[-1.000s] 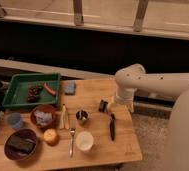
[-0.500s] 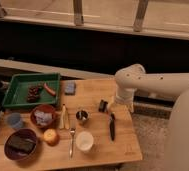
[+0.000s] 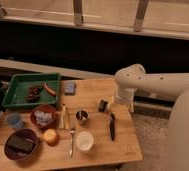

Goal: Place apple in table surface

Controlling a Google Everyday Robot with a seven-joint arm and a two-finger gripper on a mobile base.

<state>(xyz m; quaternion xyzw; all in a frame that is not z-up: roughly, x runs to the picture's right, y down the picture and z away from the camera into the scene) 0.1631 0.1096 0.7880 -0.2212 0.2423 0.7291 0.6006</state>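
Nothing has moved since the earlier frames: your arm and every dish sit as they were. In the camera view, the claw (image 3: 104,105) hangs low over the tabletop (image 3: 125,145), right of centre and near a black knife (image 3: 112,126). It shows as a pale shape, so you cannot tell how wide it stands. The apple (image 3: 51,136) rests on the tabletop at front left, between a dark bowl (image 3: 10,152) and a white cup (image 3: 84,141), well apart from the claw. The bowl's contents are hard to make out.

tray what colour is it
Green tray, camera view; the gripper is over the table, to the tray's right.
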